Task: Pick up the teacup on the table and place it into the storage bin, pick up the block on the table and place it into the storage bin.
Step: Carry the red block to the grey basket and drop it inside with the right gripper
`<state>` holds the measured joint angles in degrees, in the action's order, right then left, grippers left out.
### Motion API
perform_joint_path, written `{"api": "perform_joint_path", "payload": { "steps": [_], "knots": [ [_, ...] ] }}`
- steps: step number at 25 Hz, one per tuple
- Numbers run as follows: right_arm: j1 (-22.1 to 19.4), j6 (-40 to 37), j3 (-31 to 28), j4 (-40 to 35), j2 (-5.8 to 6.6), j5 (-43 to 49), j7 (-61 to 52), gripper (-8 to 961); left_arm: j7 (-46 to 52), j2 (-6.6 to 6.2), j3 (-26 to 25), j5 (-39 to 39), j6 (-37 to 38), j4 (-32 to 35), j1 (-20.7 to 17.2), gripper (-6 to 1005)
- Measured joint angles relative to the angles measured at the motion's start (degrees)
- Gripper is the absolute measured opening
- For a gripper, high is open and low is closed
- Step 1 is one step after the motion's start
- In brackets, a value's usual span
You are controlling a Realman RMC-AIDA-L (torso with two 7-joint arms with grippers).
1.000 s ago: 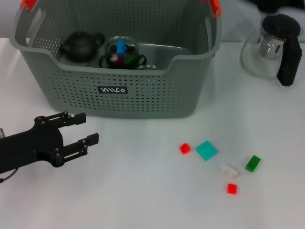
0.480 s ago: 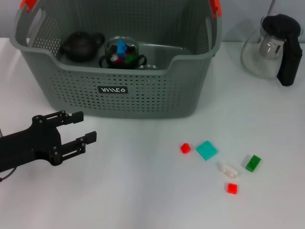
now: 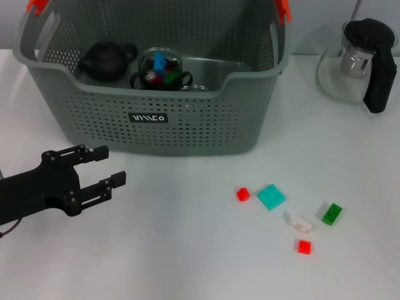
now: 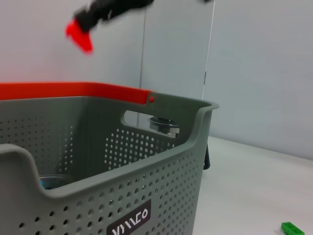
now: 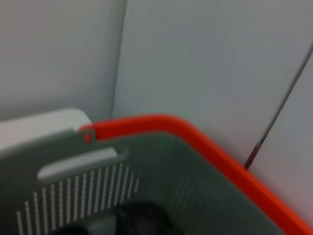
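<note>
The grey storage bin [image 3: 187,125] stands at the back of the white table. Inside it a glass teacup [image 3: 159,67] holds several coloured blocks, beside a black teapot [image 3: 105,59]. Loose blocks lie on the table at front right: red [image 3: 242,194], teal [image 3: 270,197], white [image 3: 300,220], green [image 3: 332,214] and a second red one [image 3: 304,246]. My left gripper [image 3: 112,164] hovers open and empty in front of the bin's left half. In the left wrist view a blurred dark shape with a red piece [image 4: 80,36] at its end hangs above the bin [image 4: 146,186]; it looks like my right gripper.
A glass pitcher [image 3: 356,62] with a black handle stands at the back right, beside the bin. The right wrist view looks down on the bin's orange-clipped rim [image 5: 161,122]. The green block [image 4: 292,228] shows low in the left wrist view.
My left gripper has drifted slightly to the left and stayed open. The blocks on the table and the bin's contents are unchanged.
</note>
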<state>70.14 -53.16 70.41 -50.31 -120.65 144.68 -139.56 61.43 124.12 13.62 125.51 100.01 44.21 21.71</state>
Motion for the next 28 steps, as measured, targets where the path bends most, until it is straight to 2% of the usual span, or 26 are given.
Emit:
{"api": "perform_joint_path", "payload": {
  "steps": [3, 7, 15, 20, 28],
  "knots": [
    [3.26, 5.68, 2.15, 8.87, 0.16, 0.18, 0.4, 199, 0.0, 0.07, 0.0, 0.0, 0.0, 0.0, -0.13, 614],
    [5.44, 10.13, 3.56, 14.68, 0.11, 0.15, 0.54, 197, 0.01, 0.15, 0.0, 0.0, 0.0, 0.0, -0.35, 613],
    [7.66, 15.5, 5.03, 22.19, -0.32, -0.69, 0.54, 201, -0.03, 0.16, 0.0, 0.0, -0.5, -0.68, -0.56, 614],
    [7.68, 18.07, 7.5, 24.8, -0.4, -3.51, 0.84, 208, -0.03, 0.16, 0.0, 0.0, -0.57, -0.77, -0.62, 613],
    [6.91, 23.3, 14.13, 27.52, -0.44, -15.77, 6.33, 218, -0.06, 0.07, 0.0, 0.0, -0.84, -1.32, -0.5, 613]
  ]
}}
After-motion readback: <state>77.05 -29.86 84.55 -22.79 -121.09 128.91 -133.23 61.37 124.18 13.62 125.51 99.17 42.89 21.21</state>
